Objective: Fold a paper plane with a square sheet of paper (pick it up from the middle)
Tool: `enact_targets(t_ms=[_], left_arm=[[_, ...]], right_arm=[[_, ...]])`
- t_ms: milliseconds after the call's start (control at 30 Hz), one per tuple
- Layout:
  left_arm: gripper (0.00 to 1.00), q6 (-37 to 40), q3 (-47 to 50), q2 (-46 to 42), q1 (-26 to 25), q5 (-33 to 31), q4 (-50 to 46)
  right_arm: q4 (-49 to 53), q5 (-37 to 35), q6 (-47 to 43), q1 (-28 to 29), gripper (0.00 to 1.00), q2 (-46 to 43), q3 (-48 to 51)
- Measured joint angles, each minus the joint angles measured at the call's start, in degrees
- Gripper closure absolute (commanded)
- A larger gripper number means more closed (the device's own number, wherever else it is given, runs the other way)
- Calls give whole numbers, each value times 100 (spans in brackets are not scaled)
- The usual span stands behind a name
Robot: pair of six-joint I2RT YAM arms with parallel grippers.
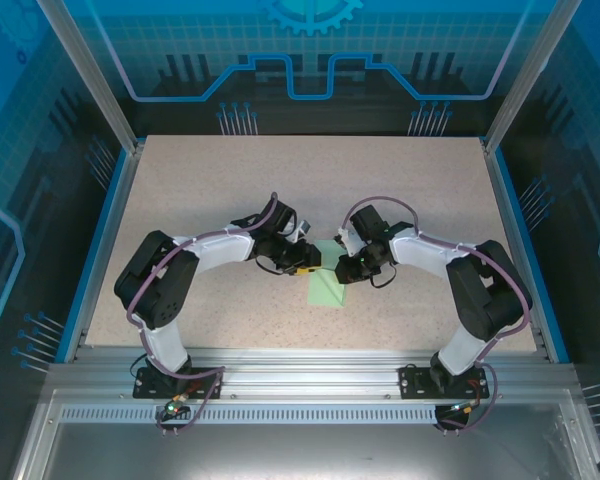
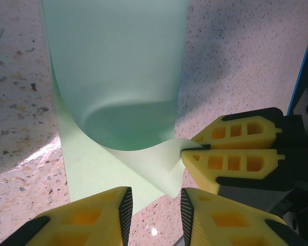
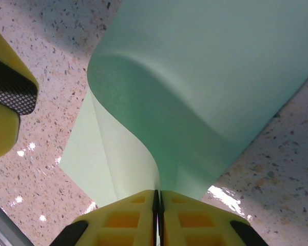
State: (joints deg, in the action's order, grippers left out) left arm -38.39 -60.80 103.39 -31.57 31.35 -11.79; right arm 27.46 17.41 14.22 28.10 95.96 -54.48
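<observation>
Right gripper pinches shut on a raised edge of the square sheet of paper, curling it over; the left wrist view adds the left gripper at six o'clock, jaws narrowly apart over the flat layer; overhead, it lies on the table between them.

One square sheet of paper, pale mint-green, thin: curled over itself in a soft rounded bend, lower layer laid flat on the speckled counter, centrally placed.

sheet top edge cropped, folds too small fr above
</observation>
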Motion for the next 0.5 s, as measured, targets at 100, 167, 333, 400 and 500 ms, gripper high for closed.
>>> enact_targets(t_ms=[100, 167, 333, 400, 500], left_arm=[[65, 0, -28, 11, -11, 0, 2], [65, 0, -42, 11, -11, -2, -4], [65, 0, -66, 20, -11, -2, -22], [65, 0, -70, 26, -13, -2, -39], [66, 0, -70, 44, -22, -2, -39]], right_arm=[[0, 0, -44, -9, 86, 79, -79], [7, 0, -81, -11, 86, 111, -114], [28, 22, -168, -13, 86, 210, -197], [46, 24, -190, -13, 85, 256, -234], [61, 24, -227, -13, 85, 286, -245]])
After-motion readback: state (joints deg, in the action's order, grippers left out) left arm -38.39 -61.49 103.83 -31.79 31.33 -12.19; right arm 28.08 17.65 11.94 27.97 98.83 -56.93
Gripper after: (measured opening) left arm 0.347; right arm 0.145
